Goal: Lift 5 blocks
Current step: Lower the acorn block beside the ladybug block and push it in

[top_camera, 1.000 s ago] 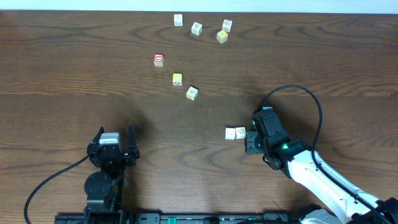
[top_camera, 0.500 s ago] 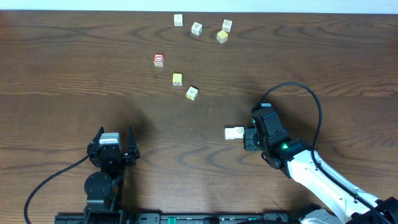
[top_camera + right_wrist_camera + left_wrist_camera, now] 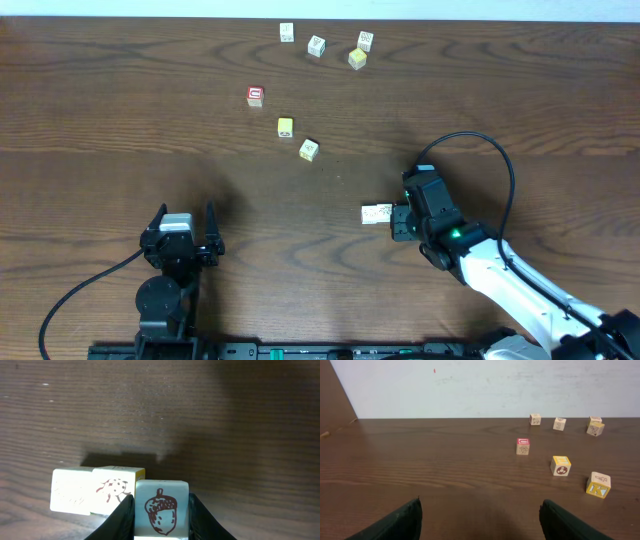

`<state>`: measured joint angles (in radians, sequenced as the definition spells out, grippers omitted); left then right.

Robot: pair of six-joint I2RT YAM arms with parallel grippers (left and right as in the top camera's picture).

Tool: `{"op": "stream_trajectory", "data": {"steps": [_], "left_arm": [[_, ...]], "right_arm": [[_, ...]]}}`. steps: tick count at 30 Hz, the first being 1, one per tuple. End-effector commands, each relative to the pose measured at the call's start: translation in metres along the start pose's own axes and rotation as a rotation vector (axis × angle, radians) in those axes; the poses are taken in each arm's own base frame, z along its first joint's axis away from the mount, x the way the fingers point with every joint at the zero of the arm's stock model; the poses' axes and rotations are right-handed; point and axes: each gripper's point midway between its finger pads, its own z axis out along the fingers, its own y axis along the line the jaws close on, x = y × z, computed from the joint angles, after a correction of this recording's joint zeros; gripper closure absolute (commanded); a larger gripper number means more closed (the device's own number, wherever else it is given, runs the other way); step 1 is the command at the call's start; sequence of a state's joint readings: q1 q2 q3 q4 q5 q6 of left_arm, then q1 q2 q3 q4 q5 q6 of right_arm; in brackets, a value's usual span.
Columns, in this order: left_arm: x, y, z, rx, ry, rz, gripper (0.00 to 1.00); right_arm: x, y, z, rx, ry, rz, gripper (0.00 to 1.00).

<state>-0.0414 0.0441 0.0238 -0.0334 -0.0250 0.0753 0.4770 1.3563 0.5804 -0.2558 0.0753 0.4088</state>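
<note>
the right gripper (image 3: pixel 160 515) is clenched on the acorn block (image 3: pixel 161 502), one finger pressed against each side of it, low over the dark wooden table (image 3: pixel 120 120). i cannot tell whether the block's underside is clear of the wood. just left of it two more blocks sit touching side by side: a cream block (image 3: pixel 70 497) on the left and a bug block (image 3: pixel 114 487), white on top and printed with what looks like a spotted beetle. from overhead, that pair lies just beyond the right gripper's tips in the near right part of the table, and the acorn block is hidden under the gripper.

the left gripper (image 3: pixel 480 525) is released. its fingers are spread wide with nothing between them, near the front edge on the left and well apart from every block. ahead of it stand the red-topped cube (image 3: pixel 522 446), the round-mark block (image 3: pixel 560 465) with a yellow top, and the k block (image 3: pixel 598 484). the far group of four blocks (image 3: pixel 316 45) sits loosely by the table's back edge.
</note>
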Motion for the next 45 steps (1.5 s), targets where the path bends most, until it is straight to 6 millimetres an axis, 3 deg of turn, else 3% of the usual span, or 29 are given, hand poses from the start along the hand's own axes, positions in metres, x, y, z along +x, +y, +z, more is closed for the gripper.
{"op": "stream_trajectory", "data": {"steps": [1,7,17,21,27,29,31,35,43,45], "left_arm": [[0.018,0.001,0.001,-0.007,0.055,-0.003,0.24],[0.018,0.001,0.001,-0.007,0.055,-0.003,0.24],[0.018,0.001,0.001,-0.007,0.055,-0.003,0.25],[0.018,0.001,0.001,-0.007,0.055,-0.003,0.25],[0.018,0.001,0.001,-0.007,0.055,-0.003,0.25],[0.018,0.001,0.001,-0.007,0.055,-0.003,0.25],[0.018,0.001,0.001,-0.007,0.055,-0.003,0.25],[0.018,0.001,0.001,-0.007,0.055,-0.003,0.24],[0.018,0.001,0.001,-0.007,0.055,-0.003,0.25],[0.018,0.001,0.001,-0.007,0.055,-0.003,0.25]], "right_arm": [[0.003,-0.001,0.009,0.019,0.007,-0.022,0.81],[0.003,-0.003,0.015,0.03,0.006,-0.023,0.78],[0.001,-0.003,0.015,0.034,-0.001,-0.021,0.57],[0.001,-0.004,0.015,0.038,-0.003,-0.021,0.57],[0.001,-0.004,0.015,0.038,-0.002,-0.021,0.83],[0.001,-0.004,0.015,0.038,-0.003,-0.021,0.82],[0.001,-0.004,0.015,0.038,-0.003,-0.021,0.71],[0.001,-0.004,0.015,0.038,-0.004,-0.021,0.63],[-0.007,-0.001,0.014,0.026,-0.033,-0.018,0.61],[-0.011,-0.001,0.013,0.036,-0.044,-0.017,0.65]]}}
